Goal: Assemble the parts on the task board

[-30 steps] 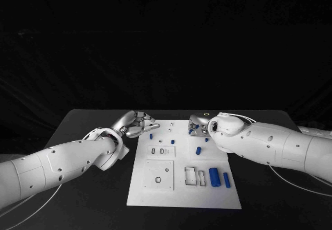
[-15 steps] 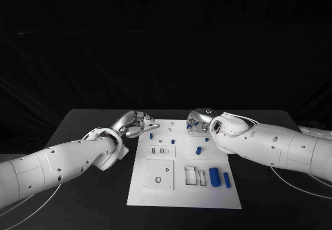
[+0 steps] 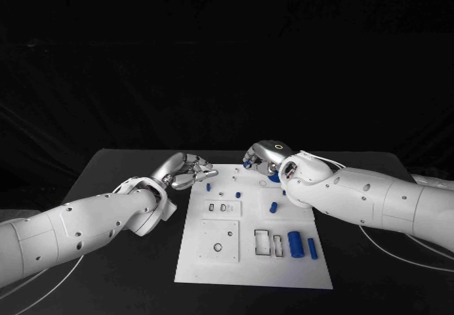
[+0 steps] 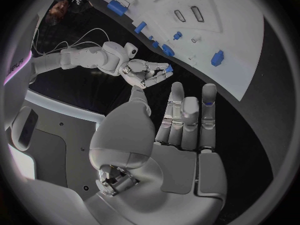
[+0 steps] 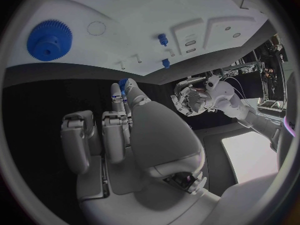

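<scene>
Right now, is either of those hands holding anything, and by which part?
The right hand pinches a small blue part between its fingertips; which end it grips is too small to tell. The left hand holds nothing.

Black table (image 3: 118,167), dull and dark, spread out beneath both hands. Directly on it, one white board (image 3: 250,262), long and flat, not tilted. Far end of the board between the left hand (image 3: 189,169) and the right hand (image 3: 265,154): left edge just beside the left hand, far right corner under the right hand. Near end well back from both hands, between the forearms. Bare black tabletop outward of each hand and beyond their fingertips. From the left wrist, the board (image 4: 231,40) ahead of the fingers, a dark band of table (image 4: 250,120) between. From the right wrist, likewise the board (image 5: 125,15) past a dark strip of table (image 5: 56,85).
</scene>
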